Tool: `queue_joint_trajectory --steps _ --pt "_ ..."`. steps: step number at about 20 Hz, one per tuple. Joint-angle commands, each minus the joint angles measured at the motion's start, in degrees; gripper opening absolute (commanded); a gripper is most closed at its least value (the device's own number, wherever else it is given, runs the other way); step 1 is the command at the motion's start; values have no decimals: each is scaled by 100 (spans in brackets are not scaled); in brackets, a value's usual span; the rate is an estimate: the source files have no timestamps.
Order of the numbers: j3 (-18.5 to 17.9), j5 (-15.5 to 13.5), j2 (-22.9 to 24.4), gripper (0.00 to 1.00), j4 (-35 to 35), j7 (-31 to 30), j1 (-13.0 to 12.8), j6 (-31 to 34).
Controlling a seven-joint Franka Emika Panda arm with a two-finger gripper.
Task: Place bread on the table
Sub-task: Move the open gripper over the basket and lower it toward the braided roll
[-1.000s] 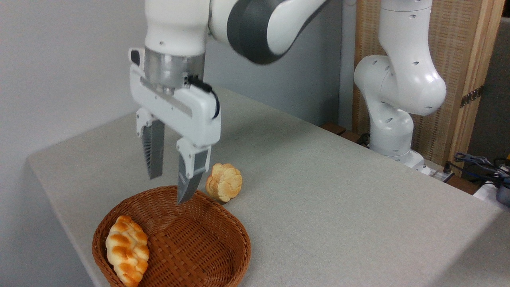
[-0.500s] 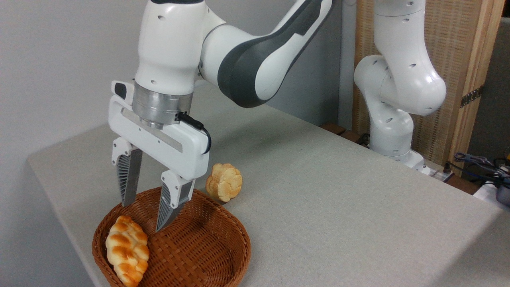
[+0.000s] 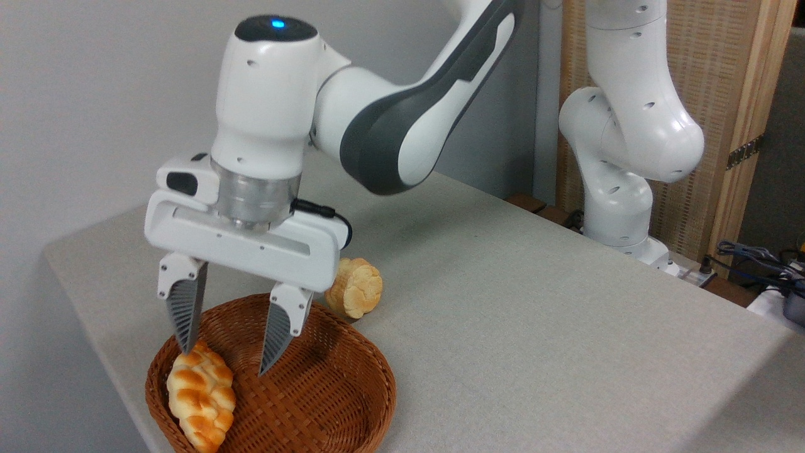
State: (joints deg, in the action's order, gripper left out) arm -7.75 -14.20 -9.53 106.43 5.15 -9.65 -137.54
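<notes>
The bread [image 3: 200,395], a glossy braided loaf with golden-orange bumps, lies at the left side of a brown wicker basket [image 3: 327,390] near the front left corner of the table [image 3: 534,327]. My gripper [image 3: 226,358] hangs open just above the loaf's far end. Its left fingertip is at the top of the loaf and its right fingertip is over the basket's bare floor. Nothing is held between the fingers.
A round cream-and-orange bun [image 3: 355,288] rests on the cloth just behind the basket's far rim. The arm's white base [image 3: 619,207] stands at the table's far right, with cables [image 3: 761,258] beyond it. The table's left edge runs close to the basket.
The gripper has come down and moved left over the basket, and its wrist has turned so the fingers now straddle the loaf's far end. Bread and bun have not moved.
</notes>
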Motion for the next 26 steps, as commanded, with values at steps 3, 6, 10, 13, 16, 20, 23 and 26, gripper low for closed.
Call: queue_joint_trajectory --steps 3,6,10,13,16,20,23,26 --pt "1 -180 -286 100 -26 -647 -37 -686" --pt "10 -180 -348 100 -17 -708 -54 -713" --pt "107 -303 -462 100 -43 -761 -54 -993" --pt "133 -294 -550 100 -35 -761 -63 -1064" --pt "168 -259 -550 100 -8 -726 -63 -1029" --pt "151 213 -515 100 62 -682 -46 -426" --pt "116 654 -410 100 62 -665 -37 314" --pt "116 681 -409 100 62 -664 -37 421"
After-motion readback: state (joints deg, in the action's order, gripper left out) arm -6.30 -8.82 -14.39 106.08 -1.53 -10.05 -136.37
